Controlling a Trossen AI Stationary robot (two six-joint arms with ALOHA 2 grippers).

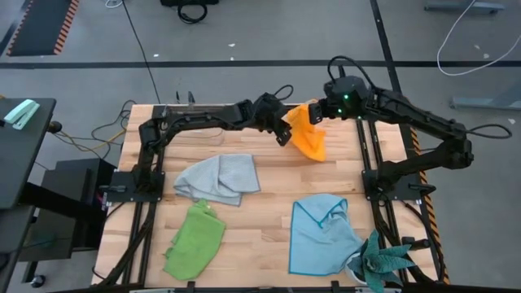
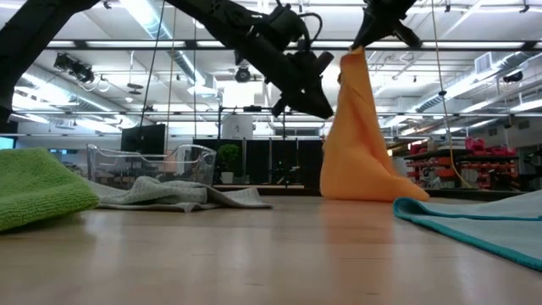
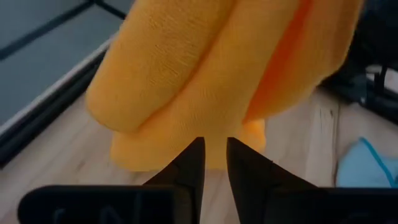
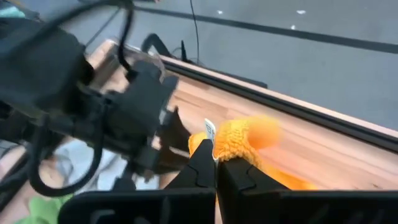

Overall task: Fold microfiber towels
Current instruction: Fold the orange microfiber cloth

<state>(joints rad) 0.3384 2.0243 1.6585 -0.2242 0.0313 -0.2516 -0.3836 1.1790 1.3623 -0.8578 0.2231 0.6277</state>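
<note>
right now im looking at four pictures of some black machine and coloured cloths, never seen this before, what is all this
It is a robot with two dark arms at a wooden table; each arm ends in a two-finger gripper. One picture looks straight down from above, one looks level across the table top, and the other two come from small cameras on each arm's wrist.

On the table lie a grey towel, a green towel and a light blue towel, with a teal spiky plant at one corner. The level view also shows a clear plastic box behind the grey towel.

The right gripper is shut on the top of an orange towel, holding it up so it hangs with its bottom on the table. The left gripper sits right beside that towel, fingers nearly together with a narrow gap and nothing between them.
</note>
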